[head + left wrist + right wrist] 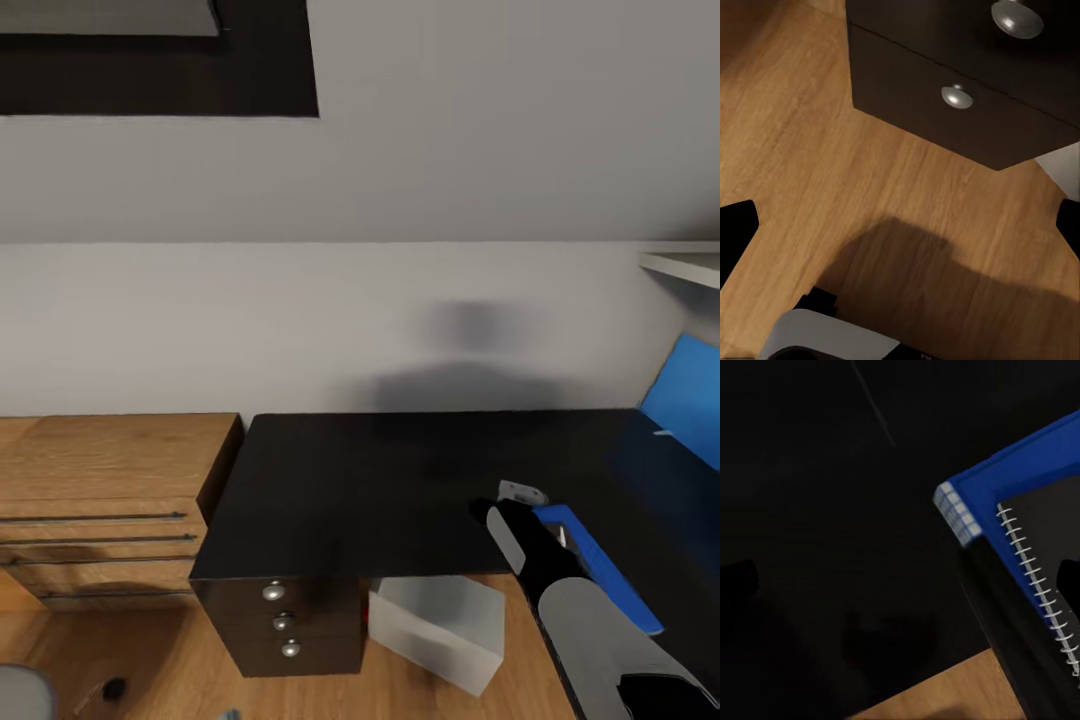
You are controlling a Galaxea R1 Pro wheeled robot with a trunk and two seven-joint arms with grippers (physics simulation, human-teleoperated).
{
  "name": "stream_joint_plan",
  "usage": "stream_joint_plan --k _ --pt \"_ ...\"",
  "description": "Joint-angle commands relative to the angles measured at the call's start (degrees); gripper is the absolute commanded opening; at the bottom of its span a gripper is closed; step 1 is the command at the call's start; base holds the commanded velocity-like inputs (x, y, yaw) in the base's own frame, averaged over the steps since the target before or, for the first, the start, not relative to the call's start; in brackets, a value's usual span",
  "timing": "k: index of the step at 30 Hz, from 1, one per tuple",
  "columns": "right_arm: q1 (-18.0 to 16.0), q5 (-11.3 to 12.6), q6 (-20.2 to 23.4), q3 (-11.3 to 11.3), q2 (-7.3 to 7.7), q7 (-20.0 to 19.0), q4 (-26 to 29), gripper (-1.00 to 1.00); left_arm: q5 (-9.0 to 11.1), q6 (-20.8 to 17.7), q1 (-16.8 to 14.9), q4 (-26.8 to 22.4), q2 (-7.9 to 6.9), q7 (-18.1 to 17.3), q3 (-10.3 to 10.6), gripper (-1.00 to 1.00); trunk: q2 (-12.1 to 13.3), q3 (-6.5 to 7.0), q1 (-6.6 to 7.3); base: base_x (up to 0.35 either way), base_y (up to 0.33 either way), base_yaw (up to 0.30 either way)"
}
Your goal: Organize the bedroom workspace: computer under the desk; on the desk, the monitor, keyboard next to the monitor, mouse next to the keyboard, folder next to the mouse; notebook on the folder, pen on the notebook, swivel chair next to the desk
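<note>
The blue folder (600, 570) lies on the black desk (380, 480) near its front right edge, partly under my right arm. On the folder (1020, 465) rests a black spiral-bound notebook (1050, 532). My right gripper (900, 581) hangs open above the desk beside the folder's corner, and its dark fingers (736, 585) hold nothing. In the head view the right gripper (500, 515) is a dark shape at the arm's tip. A grey computer case (440, 630) stands on the floor under the desk. My left gripper (900, 225) is open and empty, low over the wooden floor.
A wooden dresser (110, 480) adjoins the desk's left side. The desk's drawer unit (285, 620) has round metal knobs (957, 96). A slanted blue panel (685, 400) stands at the desk's far right under a white shelf (685, 265). The wall lies directly behind the desk.
</note>
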State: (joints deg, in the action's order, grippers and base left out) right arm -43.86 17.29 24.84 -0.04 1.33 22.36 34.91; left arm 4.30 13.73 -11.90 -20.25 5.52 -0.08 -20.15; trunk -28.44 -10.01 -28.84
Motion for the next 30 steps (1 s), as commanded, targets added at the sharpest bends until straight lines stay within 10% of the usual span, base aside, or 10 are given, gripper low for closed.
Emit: stream_joint_plan --k 1,30 --pt "-0.01 0.45 0.19 0.07 0.0 0.32 0.0 1.0 0.45 0.17 -0.05 0.03 0.02 -0.01 0.02 1.0 -0.09 -0.12 -0.02 0.0 0.0 0.263" --pt "0.0 -0.19 -8.49 2.31 -2.02 0.28 -6.12 1.0 0.45 0.24 -0.05 0.03 0.02 -0.09 0.02 1.0 -0.09 -0.53 -0.02 -0.024 0.024 0.152"
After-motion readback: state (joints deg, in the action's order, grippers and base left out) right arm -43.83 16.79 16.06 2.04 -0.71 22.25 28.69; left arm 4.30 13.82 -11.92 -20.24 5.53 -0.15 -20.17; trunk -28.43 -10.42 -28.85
